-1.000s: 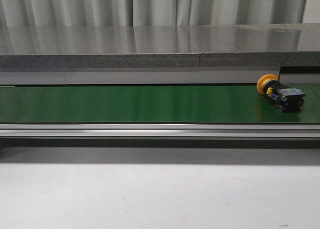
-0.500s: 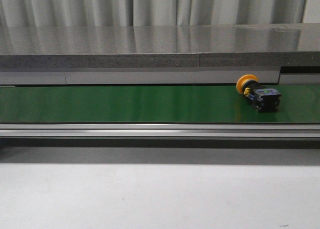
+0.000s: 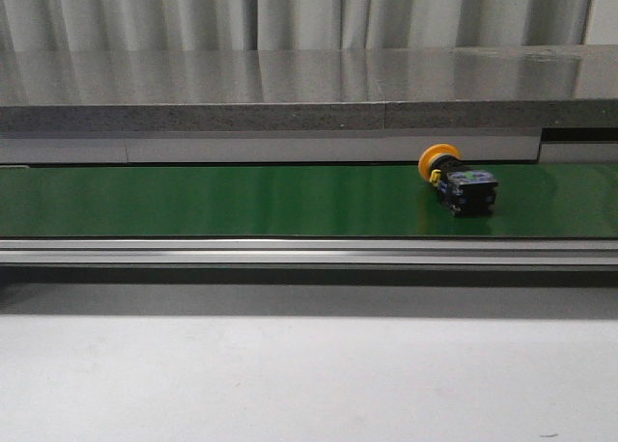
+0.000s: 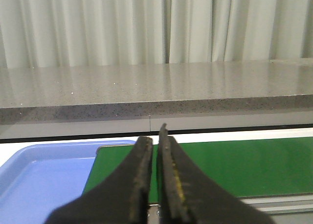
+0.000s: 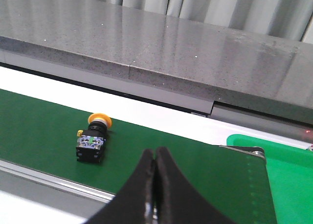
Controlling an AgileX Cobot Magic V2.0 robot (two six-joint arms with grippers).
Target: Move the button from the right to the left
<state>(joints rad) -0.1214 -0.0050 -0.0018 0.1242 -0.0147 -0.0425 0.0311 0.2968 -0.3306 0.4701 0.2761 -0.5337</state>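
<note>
The button (image 3: pixel 458 183) lies on its side on the green belt (image 3: pixel 241 201), right of the belt's middle, with its orange-yellow cap toward the back and its black body toward the front. In the right wrist view the button (image 5: pixel 91 141) rests on the belt (image 5: pixel 39 131), apart from my right gripper (image 5: pixel 155 158), which is shut on nothing. My left gripper (image 4: pixel 154 136) is shut and empty, hanging above the left end of the belt (image 4: pixel 234 165). The front view shows neither gripper.
A blue tray (image 4: pixel 39 175) sits at the belt's left end. A green tray (image 5: pixel 293 175) adjoins the belt's right end. A grey stone ledge (image 3: pixel 290 85) runs behind the belt, and a metal rail (image 3: pixel 290 252) runs along its front.
The button has travelled leftward along the belt, from near the right edge of the front view to right of the middle. Its pose is unchanged.
</note>
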